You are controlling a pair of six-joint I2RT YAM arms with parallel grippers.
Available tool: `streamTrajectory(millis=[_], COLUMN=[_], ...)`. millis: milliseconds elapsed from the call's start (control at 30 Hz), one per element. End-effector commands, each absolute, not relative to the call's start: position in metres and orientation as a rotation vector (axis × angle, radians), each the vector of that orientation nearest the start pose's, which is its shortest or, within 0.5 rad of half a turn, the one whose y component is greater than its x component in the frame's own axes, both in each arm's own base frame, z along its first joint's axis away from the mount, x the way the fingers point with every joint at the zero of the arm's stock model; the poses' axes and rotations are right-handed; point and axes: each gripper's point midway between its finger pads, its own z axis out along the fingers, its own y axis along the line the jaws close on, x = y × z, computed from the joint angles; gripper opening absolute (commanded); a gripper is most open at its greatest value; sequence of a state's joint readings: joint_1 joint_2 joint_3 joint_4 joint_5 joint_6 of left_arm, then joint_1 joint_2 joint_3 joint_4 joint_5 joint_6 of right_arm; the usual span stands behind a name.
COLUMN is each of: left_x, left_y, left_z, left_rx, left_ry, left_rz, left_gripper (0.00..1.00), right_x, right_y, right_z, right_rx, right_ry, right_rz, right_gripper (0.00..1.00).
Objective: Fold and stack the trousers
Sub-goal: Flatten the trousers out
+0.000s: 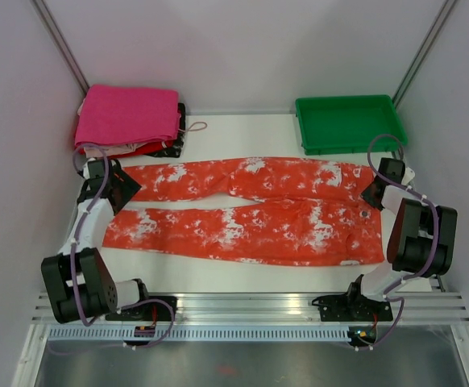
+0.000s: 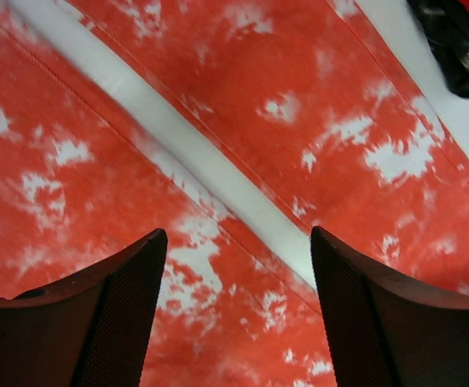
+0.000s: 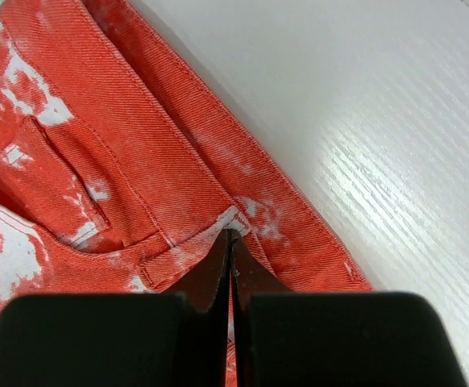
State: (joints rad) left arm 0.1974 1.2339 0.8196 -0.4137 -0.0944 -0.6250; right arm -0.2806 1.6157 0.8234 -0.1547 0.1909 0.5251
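Note:
The orange-red, white-mottled trousers (image 1: 251, 210) lie spread flat across the white table, waistband at the right and both legs running left. My left gripper (image 1: 126, 190) hovers over the leg ends; in the left wrist view it (image 2: 238, 234) is open and empty, with the gap between the two legs (image 2: 218, 193) under it. My right gripper (image 1: 371, 196) sits near the waistband's middle; in the right wrist view it (image 3: 231, 235) is shut, pinching a raised fold of the waistband (image 3: 242, 218), with orange cloth showing between the jaws.
A folded pink garment (image 1: 128, 117) lies on a stack at the back left, with a black item (image 1: 174, 145) beside it, also in the left wrist view (image 2: 456, 44). A green tray (image 1: 350, 122) stands at the back right. A metal rail (image 1: 251, 310) runs along the near edge.

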Motion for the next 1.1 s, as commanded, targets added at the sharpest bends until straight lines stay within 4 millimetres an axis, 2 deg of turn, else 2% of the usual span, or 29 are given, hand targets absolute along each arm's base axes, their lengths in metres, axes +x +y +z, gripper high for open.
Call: streamTrajectory(millis=[0,67,100,167,267,433,467,567,633,667,733,767,867,967,1067], left_x=[0.364,0.381,0.389,0.399,0.412,0.430,0.432,0.439,0.433,0.436,0.429,0.430,0.424,0.413,0.412], left_y=[0.073,0.077,0.080,0.086,0.092,0.084,0.083,0.075,0.078,0.080,0.083,0.084,0.093,0.117,0.139], left_z=[0.132,0.128,0.132,0.130,0.117,0.092,0.088,0.069,0.047,0.046,0.029,0.028,0.015,0.005,0.001], left_rx=[-0.975,-0.934,-0.906,-0.901,-0.917,-0.959,-0.969,-1.015,-1.079,-1.101,-1.157,-1.178,-1.266,-1.357,-1.353], left_ry=[2.071,2.068,2.064,2.074,2.122,2.158,2.158,2.184,2.240,2.243,2.294,2.296,2.308,2.283,2.268], left_rz=[-0.126,-0.130,-0.124,-0.102,-0.082,-0.158,-0.168,-0.237,-0.204,-0.196,-0.170,-0.170,-0.158,-0.134,-0.155], left_gripper=[0.76,0.73,0.70,0.67,0.60,0.51,0.45,0.33,0.27,0.24,0.18,0.13,0.11,0.11,0.06], right_x=[0.346,0.356,0.358,0.368,0.379,0.388,0.388,0.383,0.379,0.378,0.376,0.377,0.377,0.375,0.371], right_y=[-0.142,-0.149,-0.151,-0.156,-0.163,-0.163,-0.162,-0.157,-0.156,-0.157,-0.155,-0.155,-0.150,-0.149,-0.149], right_z=[0.009,0.011,0.010,0.011,0.019,0.028,0.028,0.026,0.029,0.030,0.035,0.041,0.046,0.050,0.054], right_rx=[1.088,1.089,1.088,1.068,1.054,1.045,1.044,1.037,1.031,1.028,1.023,1.014,1.002,0.992,0.973], right_ry=[2.246,2.235,2.242,2.238,2.193,2.162,2.164,2.164,2.163,2.163,2.155,2.146,2.135,2.128,2.123], right_rz=[-0.206,-0.195,-0.195,-0.203,-0.217,-0.189,-0.179,-0.161,-0.163,-0.170,-0.166,-0.158,-0.125,-0.123,-0.139], right_gripper=[0.00,0.00,0.00,0.00,0.00,0.00,0.00,0.00,0.00,0.00,0.00,0.00,0.00,0.00,0.00])
